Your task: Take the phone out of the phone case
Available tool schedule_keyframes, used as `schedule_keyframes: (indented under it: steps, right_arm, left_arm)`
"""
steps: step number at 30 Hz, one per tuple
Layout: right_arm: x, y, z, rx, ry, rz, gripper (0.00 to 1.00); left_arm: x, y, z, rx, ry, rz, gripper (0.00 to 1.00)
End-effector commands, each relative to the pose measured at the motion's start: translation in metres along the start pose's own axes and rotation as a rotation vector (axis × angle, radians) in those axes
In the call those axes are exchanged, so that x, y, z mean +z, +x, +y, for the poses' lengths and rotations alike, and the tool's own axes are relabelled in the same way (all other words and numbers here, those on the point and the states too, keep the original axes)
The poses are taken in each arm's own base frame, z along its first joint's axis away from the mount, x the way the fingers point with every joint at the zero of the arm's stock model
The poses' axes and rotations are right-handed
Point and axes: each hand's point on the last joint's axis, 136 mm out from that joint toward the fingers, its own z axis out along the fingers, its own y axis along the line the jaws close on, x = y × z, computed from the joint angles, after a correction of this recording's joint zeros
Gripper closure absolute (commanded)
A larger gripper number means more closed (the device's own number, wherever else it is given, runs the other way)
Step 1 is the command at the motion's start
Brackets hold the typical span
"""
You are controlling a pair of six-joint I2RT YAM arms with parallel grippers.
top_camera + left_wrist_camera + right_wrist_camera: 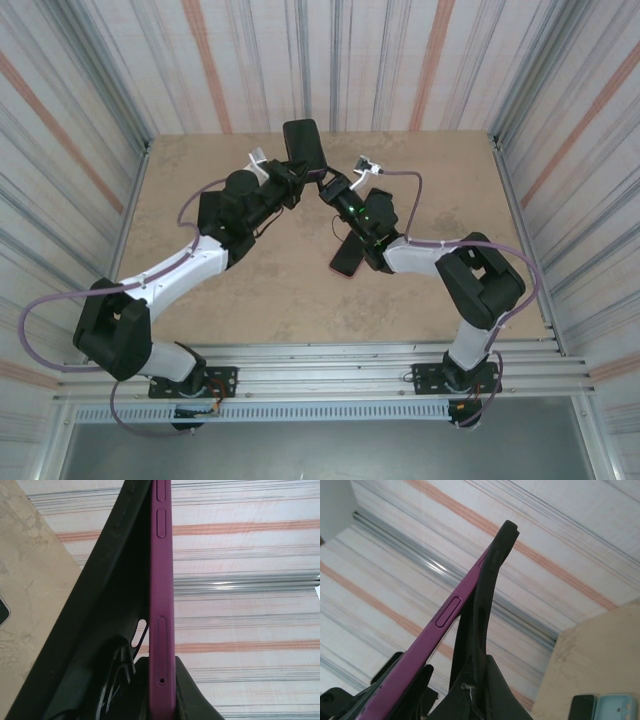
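Held up above the table is a purple phone partly peeled out of a black phone case; from the top view the pair reads as one dark slab. My left gripper is shut on the phone's lower edge, one finger on each side. The case bends away from the phone along its side, and my right gripper is shut on the case's edge. From above, the left gripper and right gripper meet under the slab.
A dark phone-like object lies on the tan table under the right arm. In the right wrist view a dark device and a light-blue case lie on the table. Striped walls surround the table.
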Motion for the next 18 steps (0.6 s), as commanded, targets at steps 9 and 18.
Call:
schedule_keyframes:
  steps: [9,18]
  right_arm:
    - [0.002,-0.009,-0.019,-0.181,0.185,0.010,0.98]
    - [0.009,0.011,-0.022,-0.265,0.221,0.066,0.99]
  left_arm:
    - [-0.018,0.028,-0.084,0.038,0.214,0.133,0.93]
    - [-0.010,0.035,-0.097,0.026,0.251,0.186,0.93]
